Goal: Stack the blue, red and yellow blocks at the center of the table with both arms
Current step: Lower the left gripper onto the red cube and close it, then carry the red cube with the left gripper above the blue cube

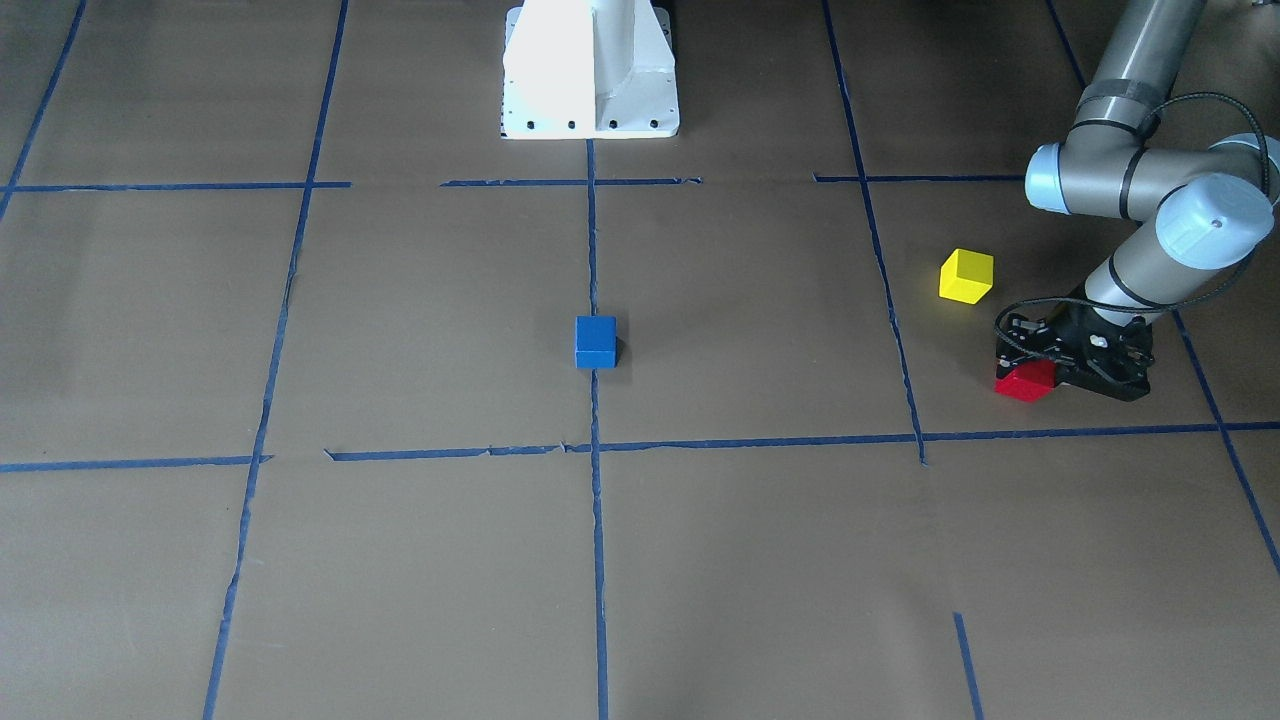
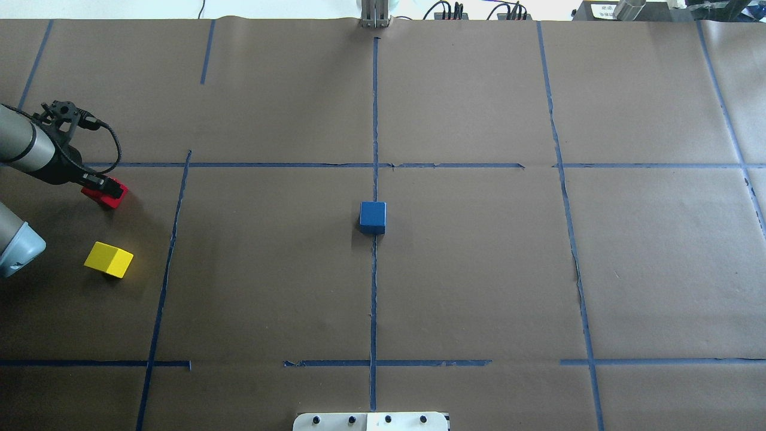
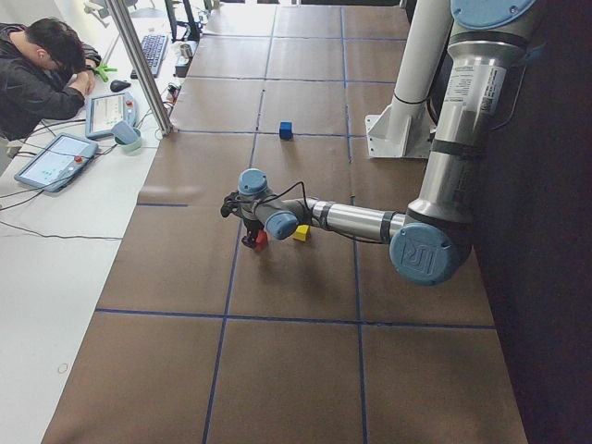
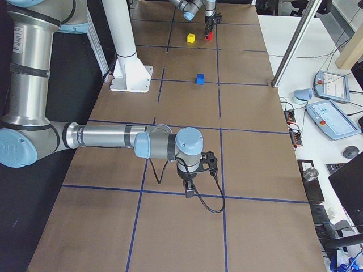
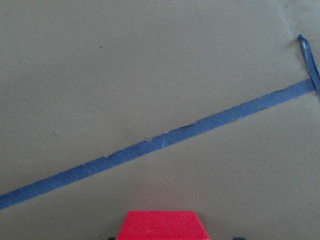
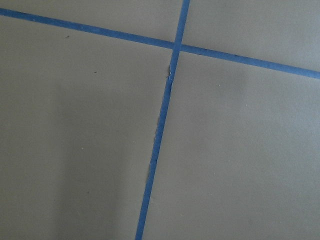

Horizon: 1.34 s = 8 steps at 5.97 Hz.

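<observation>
My brown paper-covered table [image 2: 479,287], gridded with blue tape [image 2: 374,287], carries a blue cube [image 2: 373,216] centrally, a yellow cube [image 2: 108,260] at my left.

Tabletop [image 2: 479,287] papered in brown, blue tape lines [image 2: 374,120] marking a grid, white pedestal base [image 1: 590,70] at one edge, off to the side a dark-haired operator [image 3: 42,79] bent over a white desk [image 3: 55,259], two tablets [image 3: 51,159], a keyboard [image 3: 151,54], a slanting metal post [image 3: 143,69]

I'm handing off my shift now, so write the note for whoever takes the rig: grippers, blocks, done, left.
Left gripper straddles the red block on the table's left side; grip unconfirmed.
Right gripper hangs over bare table, empty; open or closed unclear.
Blue block sits at centre; yellow block lies loose near red.
Nothing stacked yet: red, then yellow, to go.
</observation>
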Tool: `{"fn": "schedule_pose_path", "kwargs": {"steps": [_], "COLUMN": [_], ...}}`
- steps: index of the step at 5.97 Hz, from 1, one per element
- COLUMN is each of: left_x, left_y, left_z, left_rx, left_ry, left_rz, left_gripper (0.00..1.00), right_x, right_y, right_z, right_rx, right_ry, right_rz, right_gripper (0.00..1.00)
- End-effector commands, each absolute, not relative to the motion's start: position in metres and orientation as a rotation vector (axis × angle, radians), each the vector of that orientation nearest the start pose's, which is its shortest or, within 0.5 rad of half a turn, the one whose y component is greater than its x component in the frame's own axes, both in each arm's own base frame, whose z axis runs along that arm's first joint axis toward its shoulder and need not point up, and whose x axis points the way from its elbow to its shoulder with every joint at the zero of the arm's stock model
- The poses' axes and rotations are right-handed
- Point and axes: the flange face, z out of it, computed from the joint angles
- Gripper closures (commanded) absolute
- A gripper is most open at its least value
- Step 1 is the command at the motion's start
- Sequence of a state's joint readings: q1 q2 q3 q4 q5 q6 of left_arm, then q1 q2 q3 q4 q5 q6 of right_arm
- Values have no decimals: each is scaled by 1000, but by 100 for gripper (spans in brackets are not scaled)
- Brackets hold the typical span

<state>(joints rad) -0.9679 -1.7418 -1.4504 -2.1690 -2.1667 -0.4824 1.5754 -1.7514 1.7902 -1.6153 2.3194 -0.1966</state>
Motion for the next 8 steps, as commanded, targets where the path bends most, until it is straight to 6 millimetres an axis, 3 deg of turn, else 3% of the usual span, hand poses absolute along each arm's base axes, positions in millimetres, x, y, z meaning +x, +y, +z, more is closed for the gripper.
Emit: {"fn": "schedule_pose_path", "kwargs": {"steps": [1, 3, 4, 5, 7, 8], "left_x": [273, 280, 292, 321, 395, 437], "left_y": [-533, -543, -560, -559, -541, -513], "left_z": [562, 515, 473, 435, 327, 271], "left_rx": [249, 286, 286, 266, 175, 153], "left_ry": [822, 864, 908, 948, 958, 891], "left_rz": [306, 264, 179, 151, 75, 49], "left_gripper": [46, 52, 52, 52, 52, 52], "right_x": [67, 67, 67, 67, 67, 68], "right_y": [-415, -415, -414, -415, -415, -415], "right_z": [638, 638, 639, 638, 638, 639], "right_rx": [71, 71, 69, 71, 72, 70], "right_ry": [-746, -746, -746, -746, -746, -745], "right_rz": [-181, -181, -180, -181, -182, -180], "right_gripper": [0, 0, 0, 0, 0, 0]}}
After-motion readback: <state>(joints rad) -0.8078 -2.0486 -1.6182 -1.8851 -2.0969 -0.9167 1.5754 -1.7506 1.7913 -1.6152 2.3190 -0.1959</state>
